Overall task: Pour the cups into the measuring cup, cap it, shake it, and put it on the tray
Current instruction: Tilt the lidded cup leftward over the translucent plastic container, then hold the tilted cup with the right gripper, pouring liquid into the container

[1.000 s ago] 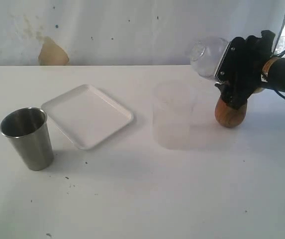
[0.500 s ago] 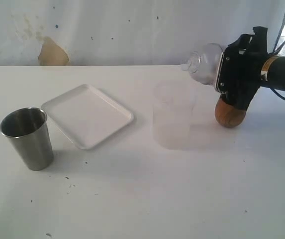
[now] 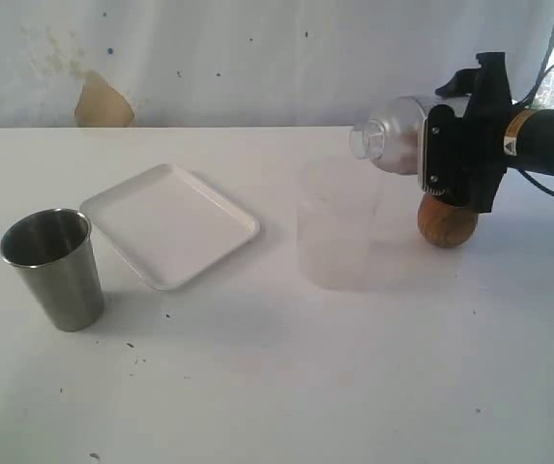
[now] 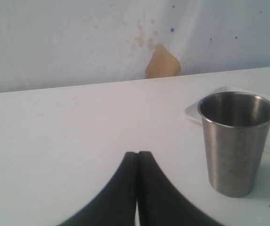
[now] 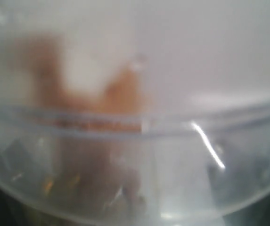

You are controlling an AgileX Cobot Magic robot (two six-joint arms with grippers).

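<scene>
The clear measuring cup (image 3: 335,227) stands upright and uncapped at the table's middle, its walls faint against the white top. My right gripper (image 3: 431,145) hovers just right of and above its rim, holding a clear round bottle (image 3: 390,135) that lies on its side with the neck toward the left. That bottle (image 5: 135,141) fills the right wrist view as a blur. The brown wooden cup (image 3: 448,222) sits behind and below this gripper. The steel tumbler (image 3: 54,271) stands at far left, beside the white tray (image 3: 170,222). My left gripper (image 4: 137,153) is shut and empty, near the tumbler (image 4: 236,141).
A pale wall with a brown stain (image 3: 102,101) runs along the table's back edge. The tray's corner (image 4: 193,110) shows just behind the tumbler in the left wrist view. A few dark specks dot the white tabletop near the front.
The right gripper has turned and sunk a little, carrying the bottle down and leftward toward the measuring cup; the neck now points sideways. Everything else stays put.
</scene>
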